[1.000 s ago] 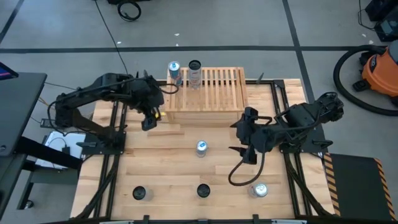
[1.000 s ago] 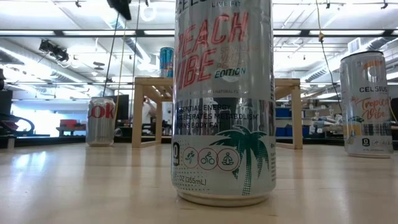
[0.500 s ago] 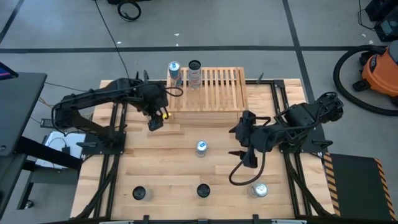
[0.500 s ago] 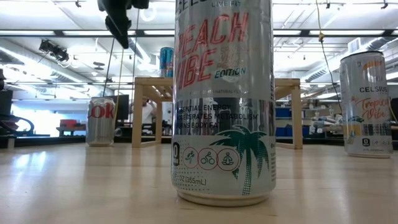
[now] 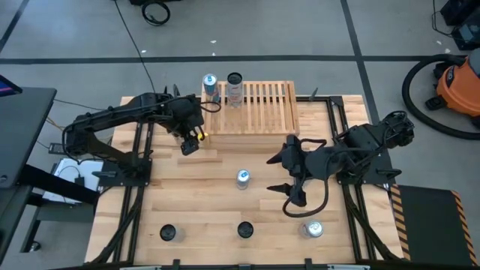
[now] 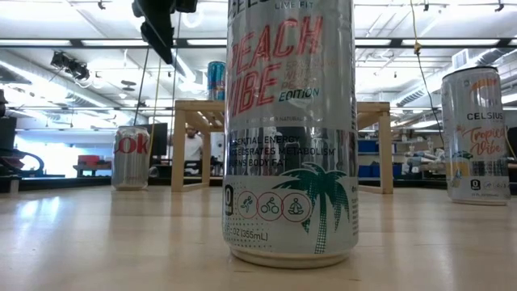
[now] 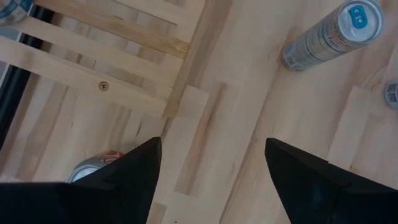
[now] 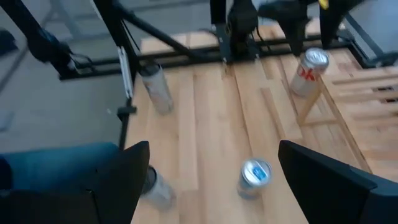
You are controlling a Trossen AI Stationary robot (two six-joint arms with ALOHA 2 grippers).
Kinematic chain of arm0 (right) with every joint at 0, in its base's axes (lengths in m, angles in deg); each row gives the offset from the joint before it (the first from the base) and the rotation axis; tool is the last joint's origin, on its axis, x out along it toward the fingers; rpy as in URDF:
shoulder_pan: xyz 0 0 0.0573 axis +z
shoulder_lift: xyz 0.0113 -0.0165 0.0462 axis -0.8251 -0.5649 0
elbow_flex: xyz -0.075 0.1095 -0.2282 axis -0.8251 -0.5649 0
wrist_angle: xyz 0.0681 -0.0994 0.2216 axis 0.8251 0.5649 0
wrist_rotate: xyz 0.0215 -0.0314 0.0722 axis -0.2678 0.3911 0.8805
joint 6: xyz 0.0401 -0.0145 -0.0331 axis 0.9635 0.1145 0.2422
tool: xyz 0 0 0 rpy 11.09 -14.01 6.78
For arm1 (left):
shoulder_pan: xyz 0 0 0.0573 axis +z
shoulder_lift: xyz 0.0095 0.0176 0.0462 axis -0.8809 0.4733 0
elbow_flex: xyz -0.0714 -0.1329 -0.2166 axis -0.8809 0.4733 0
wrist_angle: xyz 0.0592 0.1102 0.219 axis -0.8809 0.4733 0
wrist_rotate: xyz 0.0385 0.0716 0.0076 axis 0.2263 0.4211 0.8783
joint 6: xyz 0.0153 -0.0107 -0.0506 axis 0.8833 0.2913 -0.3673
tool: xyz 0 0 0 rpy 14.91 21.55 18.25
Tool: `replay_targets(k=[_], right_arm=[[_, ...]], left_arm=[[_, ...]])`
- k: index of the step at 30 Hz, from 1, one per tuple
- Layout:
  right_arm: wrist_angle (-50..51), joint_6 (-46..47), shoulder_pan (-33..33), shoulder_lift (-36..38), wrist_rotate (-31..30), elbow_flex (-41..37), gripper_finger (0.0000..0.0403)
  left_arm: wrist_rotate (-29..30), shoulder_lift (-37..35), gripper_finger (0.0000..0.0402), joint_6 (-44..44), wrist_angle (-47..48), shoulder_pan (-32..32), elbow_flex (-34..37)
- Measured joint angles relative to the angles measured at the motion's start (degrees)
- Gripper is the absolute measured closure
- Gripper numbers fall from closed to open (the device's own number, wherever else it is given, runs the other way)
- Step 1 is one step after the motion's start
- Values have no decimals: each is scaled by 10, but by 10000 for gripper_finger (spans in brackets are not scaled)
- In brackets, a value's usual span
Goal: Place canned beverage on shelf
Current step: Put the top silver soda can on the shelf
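Right claw [image 5: 289, 172] shifted nearer — can [image 5: 242, 178] beside.

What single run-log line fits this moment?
left tool: open, empty, beside shelf | right tool: open, empty | centre can: on table

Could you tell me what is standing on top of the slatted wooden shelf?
Two cans stand upright at the shelf's left end: a blue can and a dark-topped can.
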Motion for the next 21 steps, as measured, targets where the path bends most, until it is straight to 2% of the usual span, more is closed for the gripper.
replay_targets(k=[9, 21], right_arm=[[-52, -86, 0, 0, 0, 0, 37], [-125, -88, 0, 0, -2, 0, 37]], left_arm=[[0, 0, 113, 28, 0, 0, 0], [0, 0, 113, 19, 0, 0, 0]])
